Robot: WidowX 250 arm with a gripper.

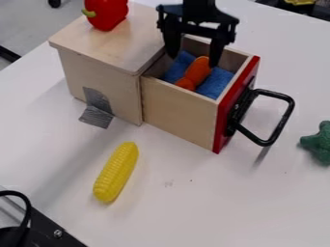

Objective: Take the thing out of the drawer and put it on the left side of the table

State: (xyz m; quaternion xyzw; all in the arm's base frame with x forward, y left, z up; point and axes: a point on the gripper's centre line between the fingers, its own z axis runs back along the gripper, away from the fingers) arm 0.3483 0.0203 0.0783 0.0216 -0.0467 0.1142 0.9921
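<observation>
While the black two-finger gripper (193, 61) is hanging with its fingers apart, the elongated orange object (197, 72) is lying just below on blue cloth (216, 84) inside the red-fronted wooden drawer (177, 115), its long axis running roughly crosswise to their spread.

My arm (199, 6) in from top edge. My gripper (193, 61) hangs upper middle of camera view, pointing down. Both fingers (172, 39) spread, wide gap between tips. Tip at view's left slightly higher in frame than other.
</observation>
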